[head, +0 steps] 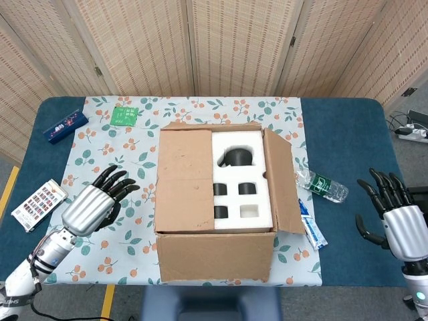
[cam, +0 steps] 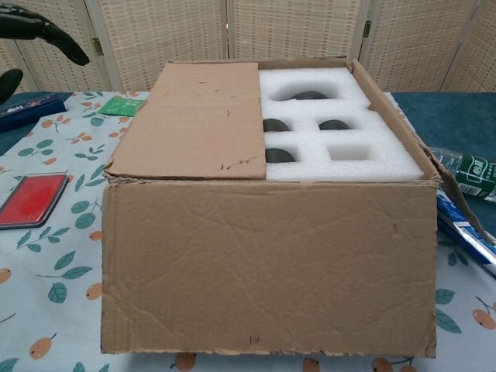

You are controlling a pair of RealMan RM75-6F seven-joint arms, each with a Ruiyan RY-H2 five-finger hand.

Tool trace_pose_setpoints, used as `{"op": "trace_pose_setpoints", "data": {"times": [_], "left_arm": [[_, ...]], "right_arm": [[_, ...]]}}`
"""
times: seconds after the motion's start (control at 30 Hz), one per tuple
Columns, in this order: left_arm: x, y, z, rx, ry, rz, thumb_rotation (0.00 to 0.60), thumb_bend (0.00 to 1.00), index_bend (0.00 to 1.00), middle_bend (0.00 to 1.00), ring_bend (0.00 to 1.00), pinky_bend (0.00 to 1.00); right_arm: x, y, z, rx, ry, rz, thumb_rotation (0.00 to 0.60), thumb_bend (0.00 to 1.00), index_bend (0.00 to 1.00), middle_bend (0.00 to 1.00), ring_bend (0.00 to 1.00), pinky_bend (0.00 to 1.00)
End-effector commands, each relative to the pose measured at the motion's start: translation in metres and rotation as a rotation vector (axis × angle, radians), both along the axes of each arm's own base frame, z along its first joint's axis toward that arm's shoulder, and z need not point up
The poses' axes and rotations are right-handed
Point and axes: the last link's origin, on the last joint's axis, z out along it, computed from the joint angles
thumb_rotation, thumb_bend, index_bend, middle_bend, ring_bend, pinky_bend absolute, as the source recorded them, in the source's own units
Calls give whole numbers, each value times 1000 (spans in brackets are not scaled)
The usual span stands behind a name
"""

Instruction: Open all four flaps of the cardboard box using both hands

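The cardboard box (head: pixel 214 254) (cam: pixel 267 267) stands at the table's middle front. Its left flap (head: pixel 185 180) (cam: pixel 198 120) lies flat over the left half. Its right flap (head: pixel 282 180) is folded outward, and white foam (head: pixel 244 184) (cam: pixel 341 128) with dark cut-outs shows beneath. My left hand (head: pixel 93 204) hovers to the left of the box with fingers spread, holding nothing; its dark fingertips (cam: pixel 35 27) show at the top left of the chest view. My right hand (head: pixel 396 217) is far to the right of the box, fingers apart and empty.
A red card (cam: pixel 31 200) lies left of the box, a printed card (head: pixel 38 202) further left, a dark blue box (head: pixel 65 125) and green packet (head: pixel 124 115) at the back left. A plastic bottle (head: pixel 321 185) and blue-white packet (head: pixel 311 226) lie right of the box.
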Motion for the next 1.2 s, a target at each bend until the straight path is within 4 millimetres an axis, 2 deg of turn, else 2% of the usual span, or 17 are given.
{"op": "trace_pose_setpoints", "data": {"times": [0.03, 0.3, 0.43, 0.67, 0.83, 1.03, 1.13, 1.2], "left_arm": [[20, 12, 1, -6, -5, -44, 600, 934, 301, 311, 190, 131], [47, 32, -5, -77, -2, -77, 600, 1000, 364, 364, 238, 223], [62, 38, -13, -105, -5, -93, 600, 1000, 405, 383, 241, 210], [92, 47, -30, -161, -20, -140, 600, 1000, 437, 383, 241, 195], [111, 59, -20, -157, -17, -125, 600, 1000, 436, 383, 240, 199], [143, 61, -3, -168, -65, -141, 600, 1000, 441, 388, 238, 202], [158, 60, -8, -211, -82, -154, 600, 1000, 462, 409, 238, 212], [157, 60, -17, -242, -34, -153, 600, 1000, 464, 417, 240, 216]], "right_arm": [[-3, 4, 7, 0, -15, 2, 416, 543, 112, 0, 0, 0], [-6, 10, 14, -8, -28, 22, 415, 543, 112, 0, 0, 0], [-13, 14, 16, 17, -26, 0, 415, 543, 111, 0, 0, 0], [-20, 31, 34, -36, -58, 1, 415, 543, 109, 0, 0, 0], [-22, 30, 38, -43, -65, 4, 416, 543, 109, 0, 0, 0], [-23, 24, 31, -12, -54, -18, 416, 543, 109, 0, 0, 0], [-22, 23, 26, 1, -47, -23, 415, 543, 109, 0, 0, 0], [-21, 21, 24, 11, -40, -25, 416, 543, 109, 0, 0, 0]]}}
